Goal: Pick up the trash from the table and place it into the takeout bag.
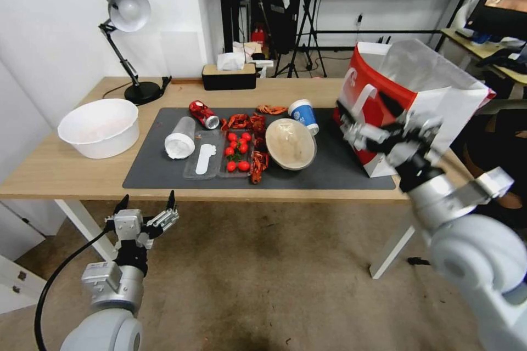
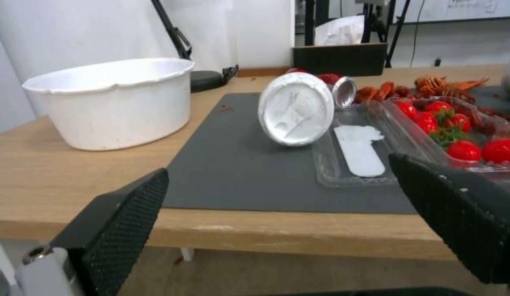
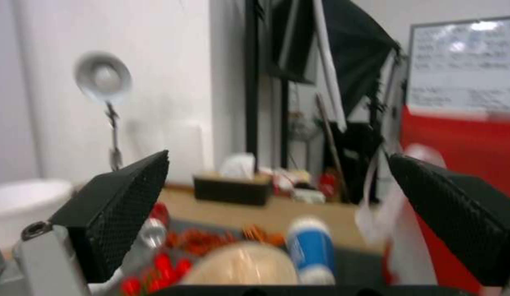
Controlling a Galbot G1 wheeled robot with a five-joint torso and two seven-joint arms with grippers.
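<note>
Head view: left hand hangs open below the desk edge, straight in front of the clear plastic cup lying on its side — nearest trash. Right hand, open too, floats by the takeout bag.

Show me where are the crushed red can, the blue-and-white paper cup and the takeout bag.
crushed red can [image 1: 203, 114], head view, on its red side.
blue-and-white paper cup [image 1: 303, 115], head view, on its blue wall.
takeout bag [image 1: 366, 78], head view, on its red front panel.
</note>
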